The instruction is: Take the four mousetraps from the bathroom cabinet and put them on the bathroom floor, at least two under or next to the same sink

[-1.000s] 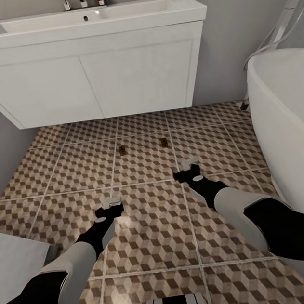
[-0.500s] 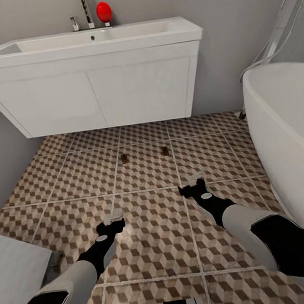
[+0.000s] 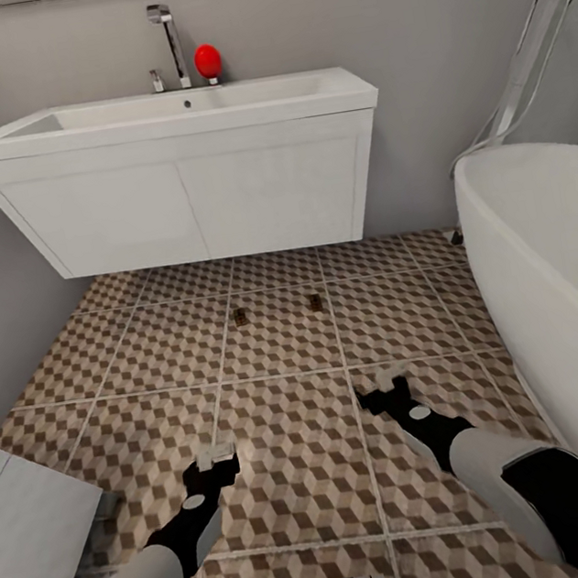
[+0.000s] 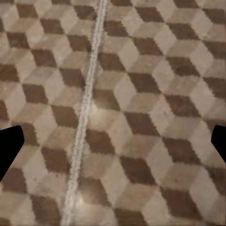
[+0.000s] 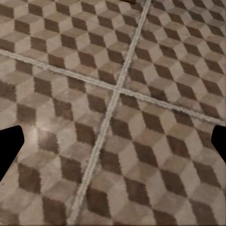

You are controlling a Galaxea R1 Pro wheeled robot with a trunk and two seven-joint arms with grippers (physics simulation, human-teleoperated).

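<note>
Hovering low in head view: left gripper (image 3: 216,455) & right gripper (image 3: 390,388) both spread, nothing held. 2 mousetraps (image 3: 239,316) on bathroom floor (image 3: 298,473) just in front of the sink (image 3: 180,120); both to fetch, so I'd keep arms tucked when turning. Wrist views: tiles only between dark tips.

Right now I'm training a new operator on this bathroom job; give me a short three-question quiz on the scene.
1. How many mousetraps lie on the floor?
2. True or false: both the left claw and the right claw are empty.
3. The traps lie: A) in the bathtub B) on tiles before the sink C) on the sink.

Key: 1) two 2) true 3) B
</note>
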